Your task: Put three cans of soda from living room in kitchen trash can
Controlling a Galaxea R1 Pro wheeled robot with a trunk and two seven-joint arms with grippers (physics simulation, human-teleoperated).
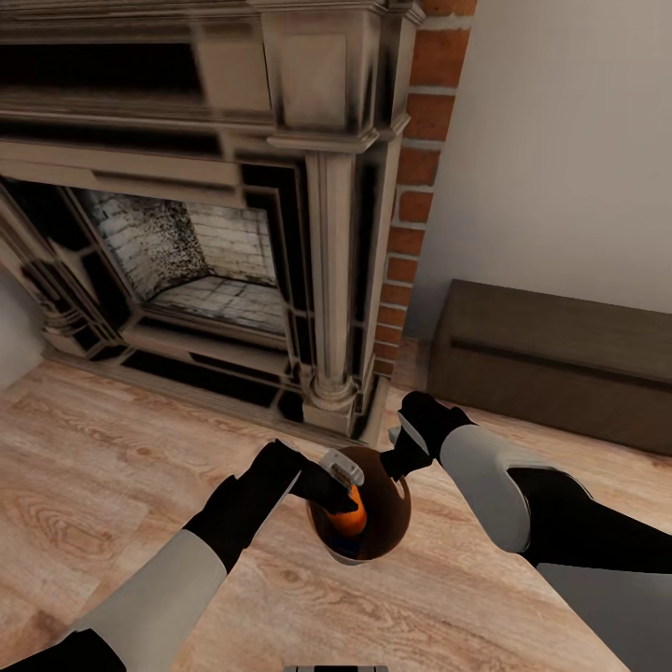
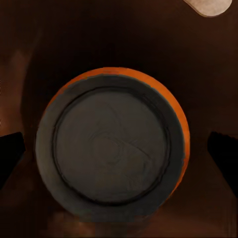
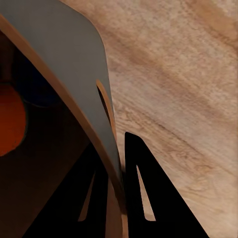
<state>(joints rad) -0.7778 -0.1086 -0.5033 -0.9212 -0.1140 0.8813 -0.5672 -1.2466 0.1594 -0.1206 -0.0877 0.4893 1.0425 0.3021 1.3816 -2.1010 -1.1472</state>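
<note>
My right pincer (image 3: 119, 198) is clamped on the bucket's rim (image 3: 74, 69), one finger inside, one outside. My left pincer (image 2: 119, 148) hangs spread over an orange can (image 2: 111, 144) inside the bucket. The bucket hangs above the wood floor (image 1: 112, 467), before the fireplace (image 1: 215, 205).

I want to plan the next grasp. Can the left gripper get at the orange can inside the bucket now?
Probably yes. The left gripper hangs over the open bucket, and its wrist camera looks straight down on the top of the orange can, with a fingertip on each side and nothing between.
</note>
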